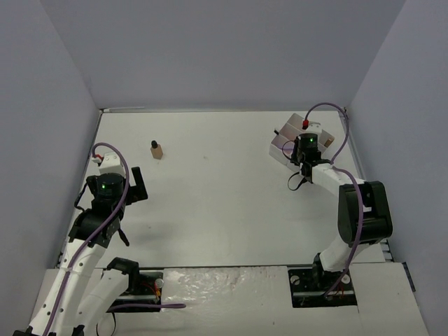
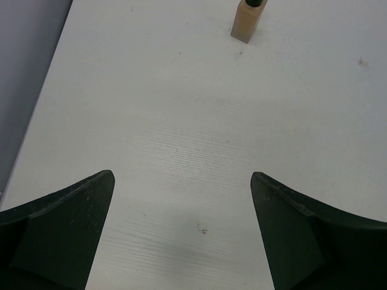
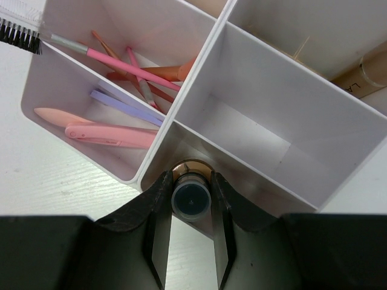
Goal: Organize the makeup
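Note:
My right gripper [image 3: 191, 177] is shut on the dark cap of a tan bottle [image 3: 191, 199], held upright at the near corner compartment of the white tray [image 3: 266, 103]. I cannot tell how deep the bottle sits. Pink, orange and purple pencils [image 3: 124, 66] lie in the tray's left compartments. From above, this gripper [image 1: 302, 150] hangs over the tray [image 1: 287, 130] at the back right. A second tan bottle [image 1: 156, 149] with a dark cap stands alone at the back left. My left gripper [image 2: 181, 176] is open and empty above bare table, with that bottle [image 2: 248, 21] well ahead of it.
A tan tube [image 3: 370, 77] lies in the tray's far right compartment. A black-bristled brush [image 3: 21, 33] sticks out over the tray's left rim. Grey walls close in the white table [image 1: 224, 189] on three sides.

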